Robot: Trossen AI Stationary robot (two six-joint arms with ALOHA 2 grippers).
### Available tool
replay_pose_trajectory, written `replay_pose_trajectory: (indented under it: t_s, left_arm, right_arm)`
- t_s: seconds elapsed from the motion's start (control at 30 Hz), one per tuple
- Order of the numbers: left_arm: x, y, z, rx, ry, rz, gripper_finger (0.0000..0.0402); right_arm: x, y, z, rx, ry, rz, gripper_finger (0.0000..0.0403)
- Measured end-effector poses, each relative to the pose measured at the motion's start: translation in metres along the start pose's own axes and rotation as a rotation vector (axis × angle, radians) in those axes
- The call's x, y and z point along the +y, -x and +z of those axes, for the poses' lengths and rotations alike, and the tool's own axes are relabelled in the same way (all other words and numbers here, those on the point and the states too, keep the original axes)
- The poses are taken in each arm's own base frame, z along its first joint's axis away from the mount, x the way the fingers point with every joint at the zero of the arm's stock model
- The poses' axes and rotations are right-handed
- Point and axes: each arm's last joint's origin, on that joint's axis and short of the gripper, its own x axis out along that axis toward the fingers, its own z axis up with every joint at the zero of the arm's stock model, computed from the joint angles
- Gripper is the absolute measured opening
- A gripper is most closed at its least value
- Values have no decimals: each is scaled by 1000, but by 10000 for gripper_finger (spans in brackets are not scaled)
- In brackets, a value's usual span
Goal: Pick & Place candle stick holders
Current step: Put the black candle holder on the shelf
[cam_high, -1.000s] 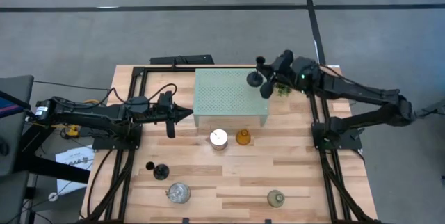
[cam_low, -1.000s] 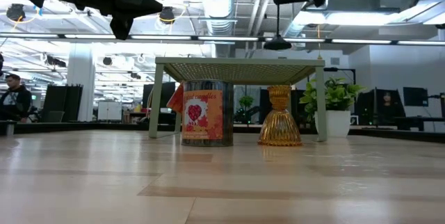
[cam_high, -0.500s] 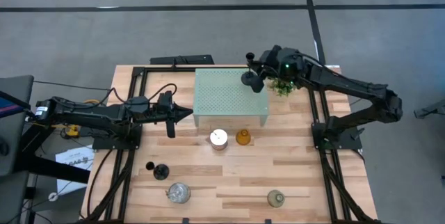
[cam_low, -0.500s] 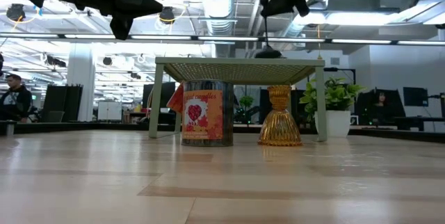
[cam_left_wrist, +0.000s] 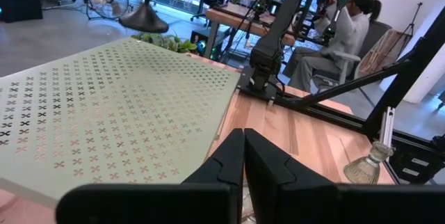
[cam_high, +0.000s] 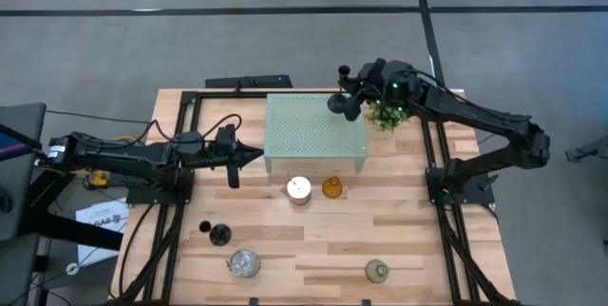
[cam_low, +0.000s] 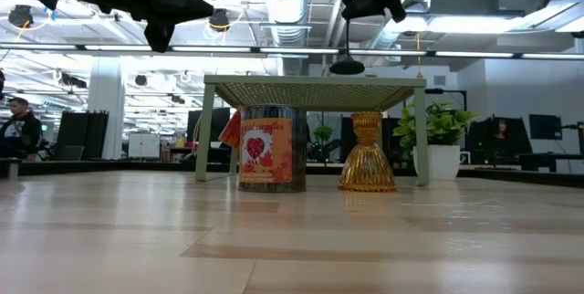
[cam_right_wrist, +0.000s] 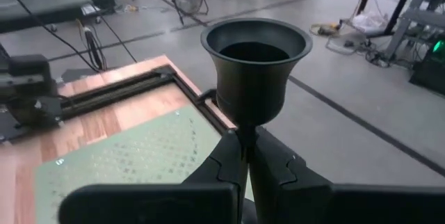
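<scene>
My right gripper (cam_high: 355, 87) is shut on a slim black stemmed candle stick holder (cam_high: 343, 97). It holds it over the far right corner of the pale green perforated stand (cam_high: 316, 133). In the low view the holder's round base (cam_low: 347, 68) hangs just above the stand's top (cam_low: 310, 79). My left gripper (cam_high: 251, 157) is shut and empty, in the air to the left of the stand. A second black holder (cam_high: 215, 233) lies at the near left. An amber glass holder (cam_high: 332, 187) and a round candle tin (cam_high: 298, 189) stand in front of the stand. My right gripper pinches the holder's thin stem (cam_right_wrist: 245, 135) between its two fingers (cam_right_wrist: 224, 156), just below the cup (cam_right_wrist: 256, 57). The fingers come roughly level from the table's right side and lie across the stem. The holder hangs upright, cup up and base (cam_low: 347, 68) down.
A small green potted plant (cam_high: 388, 114) stands right beside the held holder, at the stand's far right. A clear glass holder (cam_high: 244, 264) and a greenish one (cam_high: 376, 270) stand near the front edge. Black frame rails (cam_high: 446, 201) run along both table sides.
My right gripper has carried the black holder toward the table's left and far edge, from beside the plant to over the stand's far right corner. It has also come down a little. The holder has stayed upright. Most of this happened in the first half second.
</scene>
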Motion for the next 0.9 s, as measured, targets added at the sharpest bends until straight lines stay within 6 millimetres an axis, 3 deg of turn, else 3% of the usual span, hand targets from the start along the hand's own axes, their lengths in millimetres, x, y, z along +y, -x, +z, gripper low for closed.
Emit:
replay_pose_trajectory:
  t_s: [0.9]
  left_arm:
    - [0,0,0,0,0,0,11]
  right_arm:
    - [-22,-4,-8,68,-44,-84,1]
